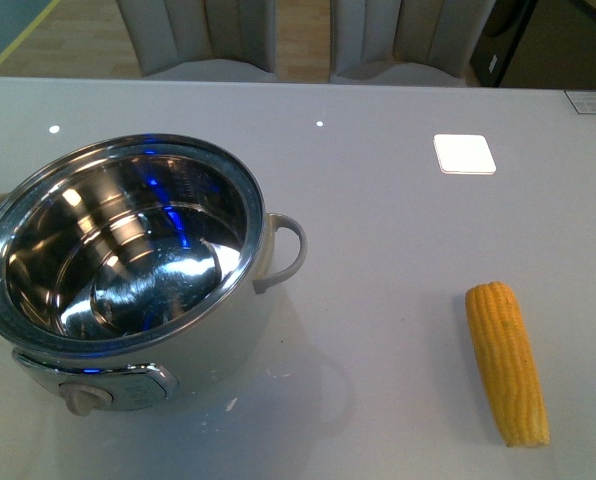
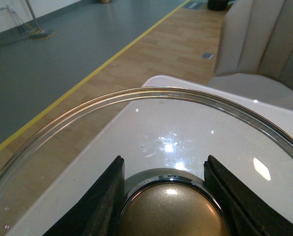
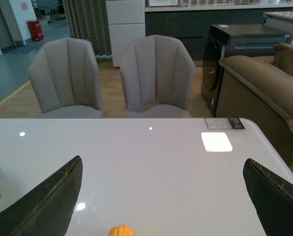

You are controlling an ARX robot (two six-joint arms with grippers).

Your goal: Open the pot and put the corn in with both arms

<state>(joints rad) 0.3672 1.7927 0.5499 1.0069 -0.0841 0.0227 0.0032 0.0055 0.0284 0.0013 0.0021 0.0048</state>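
The shiny steel pot (image 1: 118,260) stands uncovered at the table's front left, with its beige knob (image 1: 83,397) facing me and its mirror-like inside bare. The yellow corn (image 1: 506,362) lies lengthwise at the front right. Neither arm shows in the front view. In the left wrist view my left gripper (image 2: 167,196) is shut on the gold knob (image 2: 170,211) of the glass pot lid (image 2: 151,93), held over the table's edge. In the right wrist view my right gripper (image 3: 163,196) is wide open, with the corn's tip (image 3: 121,230) between its fingers near the frame's edge.
A white square patch (image 1: 465,153) lies on the table at the back right. Two grey chairs (image 3: 112,73) stand behind the far edge. A brown sofa (image 3: 264,83) and a dark cabinet are off to the right.
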